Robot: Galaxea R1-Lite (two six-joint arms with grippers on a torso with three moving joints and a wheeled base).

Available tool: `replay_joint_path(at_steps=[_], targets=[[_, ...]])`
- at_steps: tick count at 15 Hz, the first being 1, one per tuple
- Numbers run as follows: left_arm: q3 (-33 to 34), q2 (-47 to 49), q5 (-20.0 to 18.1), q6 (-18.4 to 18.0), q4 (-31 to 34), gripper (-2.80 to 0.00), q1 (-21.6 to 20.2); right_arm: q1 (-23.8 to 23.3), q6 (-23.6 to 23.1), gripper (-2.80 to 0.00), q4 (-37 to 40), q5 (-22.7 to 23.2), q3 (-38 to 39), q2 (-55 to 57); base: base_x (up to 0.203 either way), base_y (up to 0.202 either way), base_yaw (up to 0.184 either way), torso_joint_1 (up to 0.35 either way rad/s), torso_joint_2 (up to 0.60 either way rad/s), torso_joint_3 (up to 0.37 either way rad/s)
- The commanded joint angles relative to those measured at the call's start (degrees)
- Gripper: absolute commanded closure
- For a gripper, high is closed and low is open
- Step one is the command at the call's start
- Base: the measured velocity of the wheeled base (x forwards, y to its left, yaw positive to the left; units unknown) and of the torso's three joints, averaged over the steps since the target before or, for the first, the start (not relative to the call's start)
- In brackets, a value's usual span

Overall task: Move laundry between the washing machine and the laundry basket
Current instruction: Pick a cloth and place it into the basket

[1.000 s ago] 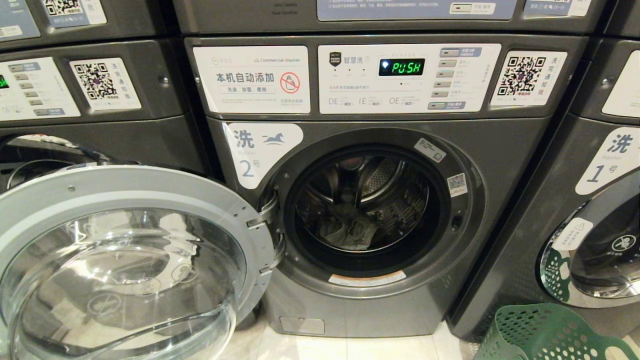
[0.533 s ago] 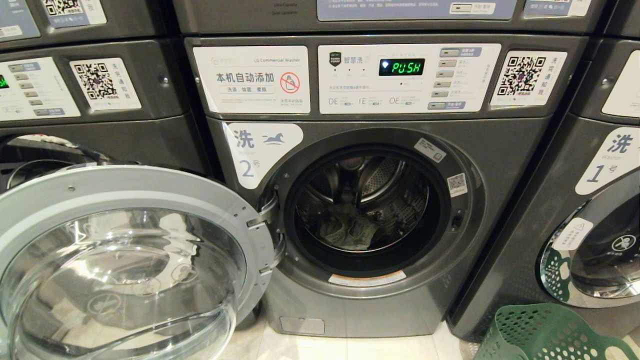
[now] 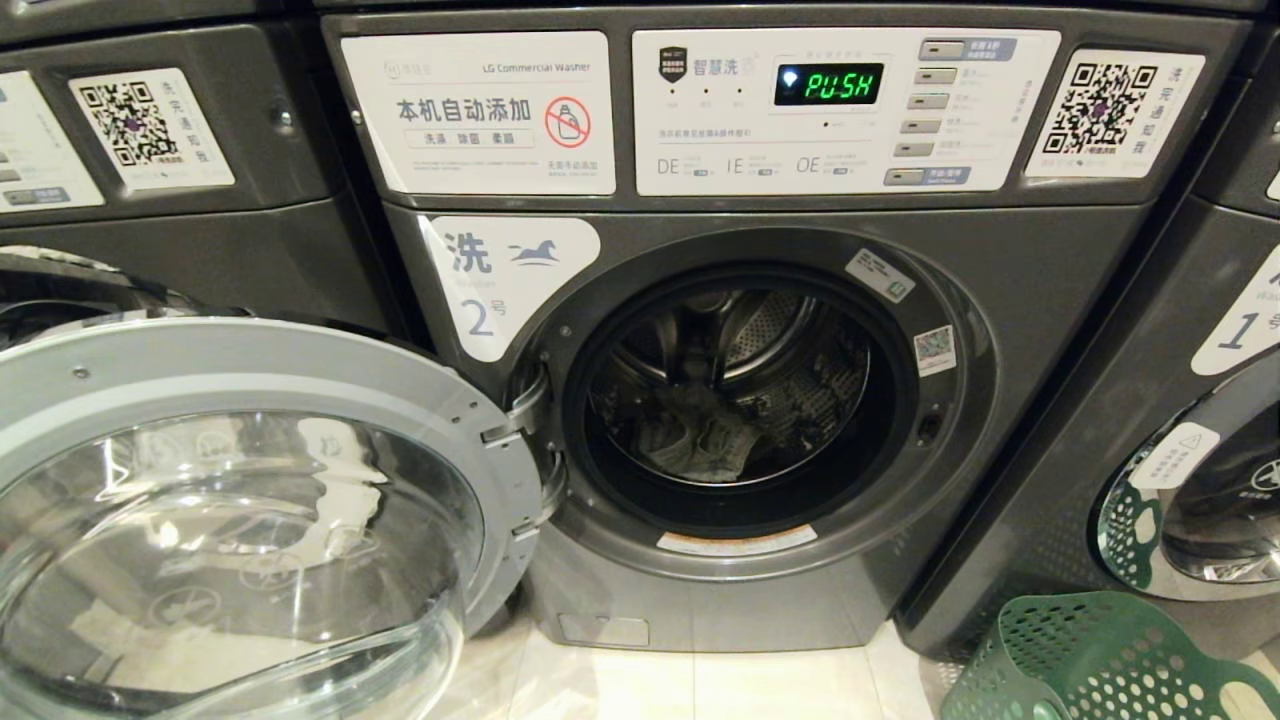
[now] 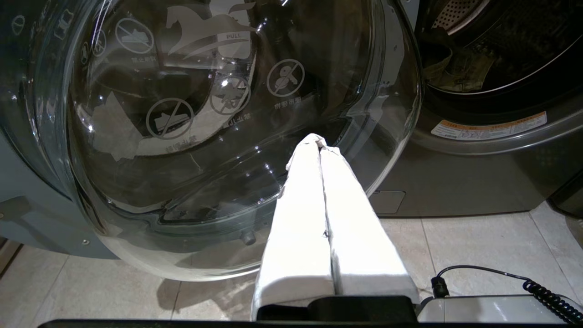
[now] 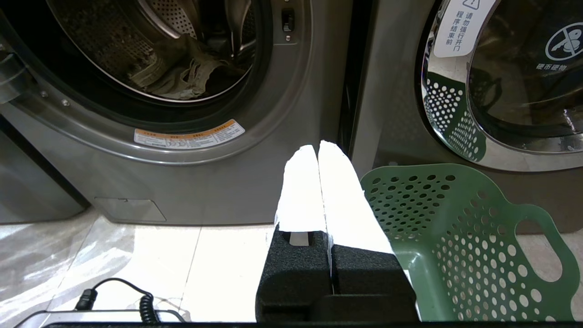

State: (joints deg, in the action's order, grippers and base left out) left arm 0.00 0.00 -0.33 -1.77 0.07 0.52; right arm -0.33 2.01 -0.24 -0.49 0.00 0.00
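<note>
The dark grey washing machine [image 3: 1000,330] labelled "2" stands straight ahead with its round glass door [image 3: 250,500] swung wide open to the left. Crumpled grey laundry [image 3: 700,445] lies low in the steel drum, and the same laundry [image 5: 182,75] shows in the right wrist view. The green laundry basket [image 3: 1090,660] stands on the floor at the lower right, empty where I can see into it. My left gripper [image 4: 317,142] is shut, low in front of the open door. My right gripper [image 5: 318,149] is shut and empty, beside the basket [image 5: 460,228]. Neither arm shows in the head view.
The like machine labelled "1" [image 3: 1200,450] stands on the right with its door shut, and another machine [image 3: 180,240] on the left. The display [image 3: 828,85] reads PUSH. Pale floor tiles [image 3: 700,685] lie before the machines. A coiled black cable [image 4: 542,291] lies by my base.
The whole head view has shifted: the machine's panel now sits higher and closer, so the camera has moved. Nothing in the scene itself has moved.
</note>
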Motion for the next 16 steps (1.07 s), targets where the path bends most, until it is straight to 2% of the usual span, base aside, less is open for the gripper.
replay_joint_path(at_steps=[1,12,16], targets=[[0.0,0.08,-0.02,0.1,0.01,0.0,0.0,-0.02,-0.07,0.0,-0.02,-0.04,0.0,0.09,0.0,0.0,0.0,0.002,0.0,-0.069],[0.0,0.09,-0.02,0.01,0.1,0.0,0.0,-0.02,-0.56,0.0,-0.02,0.05,0.0,0.09,0.0,0.0,0.0,0.0,0.0,-0.003],[0.0,0.0,-0.02,0.01,0.1,0.0,0.0,-0.02,-0.51,0.0,-0.02,0.03,0.0,0.09,-0.001,-0.008,0.15,0.003,0.0,0.003]])
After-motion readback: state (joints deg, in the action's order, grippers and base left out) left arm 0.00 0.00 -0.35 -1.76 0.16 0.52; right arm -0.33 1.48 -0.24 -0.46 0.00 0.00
